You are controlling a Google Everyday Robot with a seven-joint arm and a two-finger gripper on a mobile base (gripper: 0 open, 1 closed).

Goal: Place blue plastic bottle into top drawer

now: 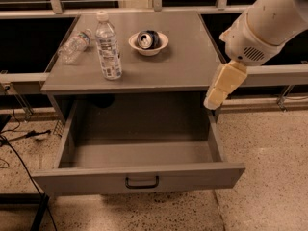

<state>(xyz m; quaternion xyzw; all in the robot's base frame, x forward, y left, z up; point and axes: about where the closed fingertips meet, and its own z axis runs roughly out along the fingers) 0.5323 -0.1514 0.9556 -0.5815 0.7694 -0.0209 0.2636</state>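
Labels: the blue plastic bottle (108, 47) has a blue-and-white printed band round its lower half, and the text is too small to read. No writing is readable on the can (147, 39) or on the smaller bottle (74, 46).

The gripper (214, 96) hangs tip-down off the white arm (267, 25), at the right front corner of the worktop (192, 66) and above the right rear corner of the top drawer (139, 176). Can't tell whether it's open or closed from this angle. It overlaps the worktop edge in view, but I can't tell if it touches. It is not on the bottle.

The blue plastic bottle is well left of the gripper and further back, standing upright on the worktop with its white cap on. The smaller bottle lies on its side just beyond it, further left. The bowl (148, 43) holding the can sits between the bottle and the gripper, toward the back.

The drawer is pulled out below and left of the gripper, with the black handle (142, 182) centred on its front. Cables (19, 137) lie on the floor at far left.
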